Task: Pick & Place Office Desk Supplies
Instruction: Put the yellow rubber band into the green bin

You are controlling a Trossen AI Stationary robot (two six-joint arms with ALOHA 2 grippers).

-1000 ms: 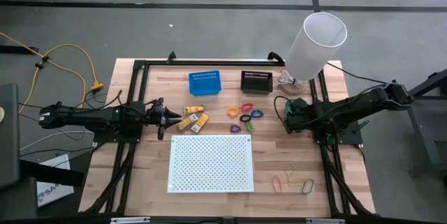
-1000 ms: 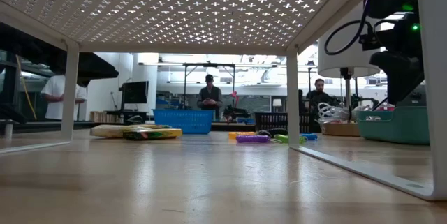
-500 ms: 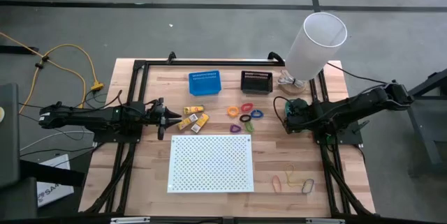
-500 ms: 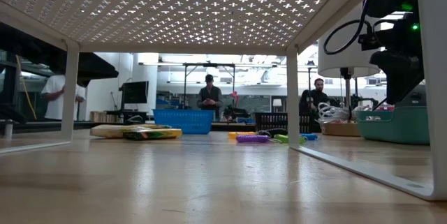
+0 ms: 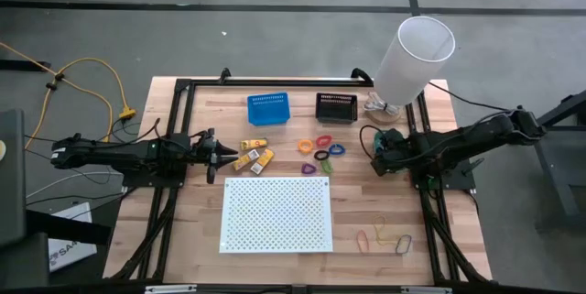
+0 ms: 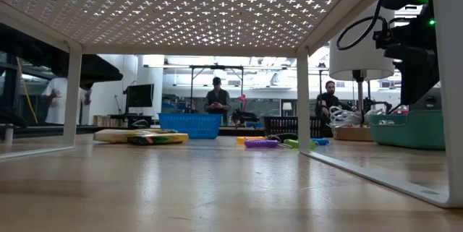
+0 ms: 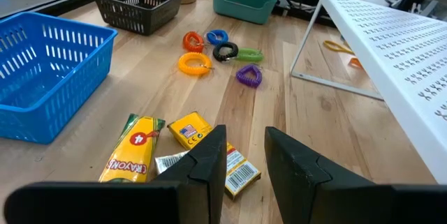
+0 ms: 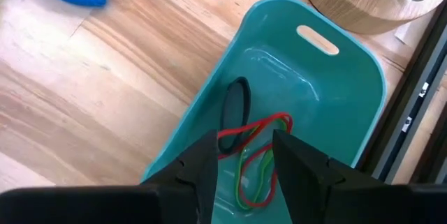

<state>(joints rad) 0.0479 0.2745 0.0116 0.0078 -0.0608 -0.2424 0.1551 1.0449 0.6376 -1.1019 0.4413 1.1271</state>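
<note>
Where pincer [image 8: 241, 165] hovers, rubber bands [image 8: 255, 158] below

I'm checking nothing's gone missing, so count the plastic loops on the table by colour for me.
Orange loop: 1
Red loop: 1
Blue loop: 1
Black loop: 1
Green loop: 1
Purple loop: 1
Total: 6

Bare counter [image 5: 362, 193] lies between the white perforated board [image 5: 276, 213] and the rubber bands [image 5: 385, 236]. Toward the far edge, the blue basket [image 5: 268, 108], black basket [image 5: 335, 107] and lamp [image 5: 412, 56] block the way.
</note>
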